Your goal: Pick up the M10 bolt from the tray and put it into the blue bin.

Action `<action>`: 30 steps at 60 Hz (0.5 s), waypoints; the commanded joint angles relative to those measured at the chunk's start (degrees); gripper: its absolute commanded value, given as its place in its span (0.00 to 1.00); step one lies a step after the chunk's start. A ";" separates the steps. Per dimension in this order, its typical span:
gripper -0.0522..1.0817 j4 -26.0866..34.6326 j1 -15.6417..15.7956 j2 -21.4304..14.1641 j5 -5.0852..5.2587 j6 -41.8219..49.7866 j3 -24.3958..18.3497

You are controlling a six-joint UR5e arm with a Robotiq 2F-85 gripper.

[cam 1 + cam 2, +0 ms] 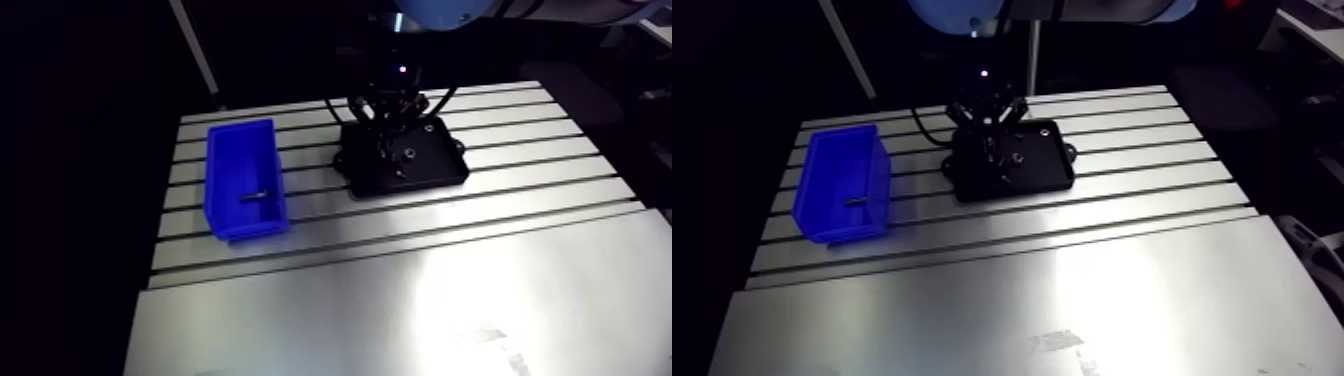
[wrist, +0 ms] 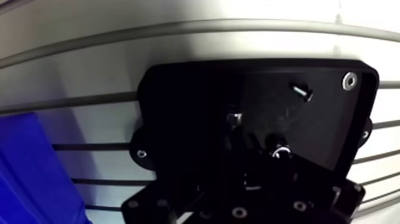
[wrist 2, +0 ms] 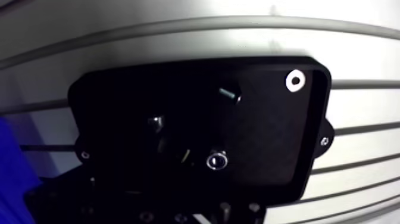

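The black tray (image 1: 445, 170) sits on the slotted table, right of the blue bin (image 1: 245, 180). My gripper (image 1: 392, 140) hangs low over the tray's left half, dark against it. In the wrist view a short silvery bolt (image 2: 302, 91) lies on the tray floor ahead of the gripper. A bright ring-shaped piece (image 3: 294, 80) rests in the far corner. Another round shiny piece (image 3: 216, 161) sits close to the gripper, and a small metal part (image 2: 235, 118) lies just beside it. Inside the bin lies a small dark bolt-like item (image 1: 257, 194).
The aluminium table (image 1: 420, 300) has grooves running across it under the bin and tray, and a smooth plate nearer the camera. The bin's blue wall (image 2: 30, 173) shows beside the gripper in the wrist view.
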 commanded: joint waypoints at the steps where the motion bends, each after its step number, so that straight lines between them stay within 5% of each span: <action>1: 0.97 0.33 0.07 -0.62 0.15 -0.03 -0.39; 30: 0.99 6.27 -0.01 -6.10 -0.26 -1.31 -1.12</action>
